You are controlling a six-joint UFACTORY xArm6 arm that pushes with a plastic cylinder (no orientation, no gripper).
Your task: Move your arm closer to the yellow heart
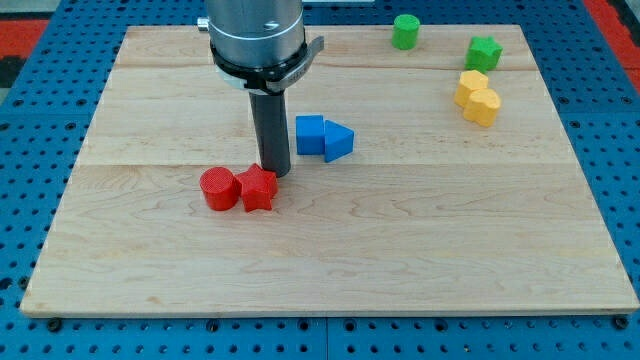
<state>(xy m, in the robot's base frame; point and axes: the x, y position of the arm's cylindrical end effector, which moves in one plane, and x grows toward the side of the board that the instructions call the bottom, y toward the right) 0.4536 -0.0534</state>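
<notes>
The yellow heart (482, 105) lies near the board's right edge, in the upper right of the view. A second yellow block (472, 83), perhaps a hexagon, touches it from above. My tip (275, 173) is left of the board's middle, far to the left of and lower than the yellow heart. The tip sits just above and to the right of the red star (258, 188), about touching it. A red cylinder (217, 188) sits against the star's left side.
A blue cube (310, 134) and a blue triangle (339, 141) sit together just right of the rod, between the tip and the yellow blocks. A green cylinder (405, 31) and a green star (484, 52) are at the top right. The wooden board (400, 260) lies on a blue pegboard.
</notes>
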